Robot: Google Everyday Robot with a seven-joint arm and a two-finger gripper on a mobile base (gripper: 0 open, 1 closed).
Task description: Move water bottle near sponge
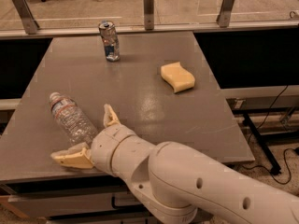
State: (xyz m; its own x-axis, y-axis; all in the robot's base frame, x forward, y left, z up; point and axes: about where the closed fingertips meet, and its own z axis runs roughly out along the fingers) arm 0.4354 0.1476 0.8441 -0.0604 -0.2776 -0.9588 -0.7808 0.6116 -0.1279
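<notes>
While the arm (201, 185) reaches in from the near right corner, the scene stands as follows.

Gripper: the gripper (80, 131) is low over the near left part of the table (154, 111), close to the front edge. It is released, with its two cream-coloured fingers (110, 116) spread wide apart, and it grasps nothing.

Finger positions: one finger points toward the far side, just beside the right of the bottle's bottom end. The other finger lies along the front edge and points to the left.

Water bottle: the water bottle (70, 118) lies on its side on the near left part of the table. Its white cap is turned to the far left and its bottom end is turned toward the gripper, between the two spread fingers. Whether a finger touches the plastic cannot be told.

Sponge: the sponge (177, 77) lies flat to the right of the middle of the table, pale yellow with wavy sides. It is well apart from the water bottle and from the gripper.

Can: a silver-blue can (109, 41) stands upright near the far edge, left of the middle, well apart from both the sponge and the water bottle.

Far edge: metal posts (148, 8) hold a clear panel just behind the table.

Floor: dark cables (275, 120) run beside the right side of the table.
</notes>
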